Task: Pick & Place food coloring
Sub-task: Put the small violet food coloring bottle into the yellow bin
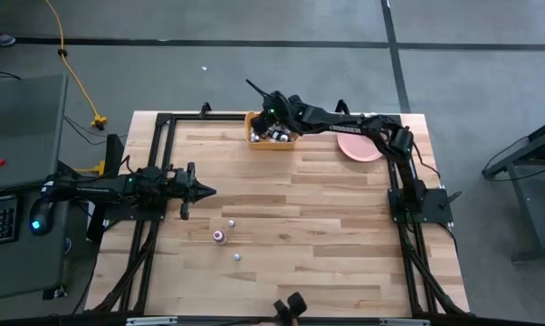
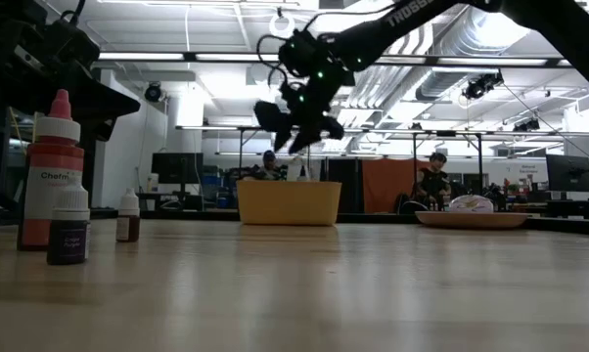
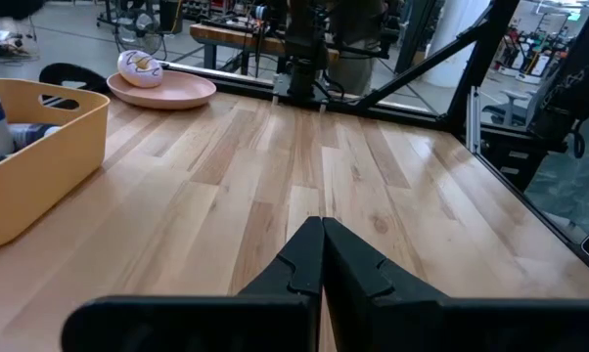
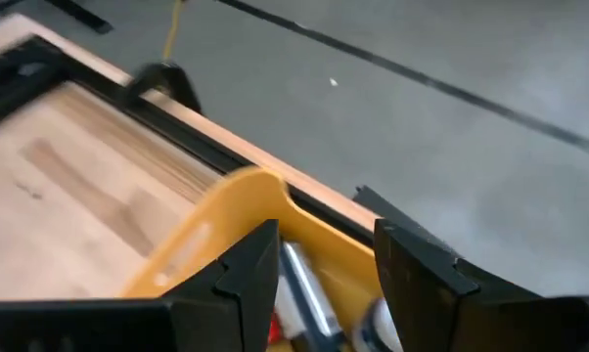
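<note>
Since your right tool point(image 1: 271, 116) hangs open and empty over the yellow bin point(image 1: 254, 138), go for the three little bottles point(image 1: 219, 237) on the tabletop point(image 1: 327, 235); they are light, hard and tippy, so pinch each body.

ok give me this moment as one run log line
right gripper: open, above yellow bin, nothing held | left gripper: shut, waiting at table's left | bottles in bin | three bottles left on table
</note>
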Motion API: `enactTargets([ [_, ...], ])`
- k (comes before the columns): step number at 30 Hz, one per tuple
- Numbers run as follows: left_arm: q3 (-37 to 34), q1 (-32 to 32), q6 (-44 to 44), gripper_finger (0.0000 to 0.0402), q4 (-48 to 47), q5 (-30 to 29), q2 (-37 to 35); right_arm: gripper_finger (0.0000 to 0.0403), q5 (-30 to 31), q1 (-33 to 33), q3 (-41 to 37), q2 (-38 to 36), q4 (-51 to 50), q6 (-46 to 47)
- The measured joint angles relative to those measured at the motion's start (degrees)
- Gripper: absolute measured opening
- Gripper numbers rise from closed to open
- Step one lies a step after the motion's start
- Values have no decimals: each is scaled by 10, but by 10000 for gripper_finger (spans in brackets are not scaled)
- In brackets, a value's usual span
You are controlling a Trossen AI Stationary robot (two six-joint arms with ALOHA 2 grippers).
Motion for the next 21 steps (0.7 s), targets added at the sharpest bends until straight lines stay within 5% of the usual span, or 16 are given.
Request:
enactTargets([
  [6,0,0,0,1,0,0,0,158,-14,31,61,0,-29,-67],
  [21,0,0,0,1,0,0,0,158,-236,172,203,-2,-204,-291],
])
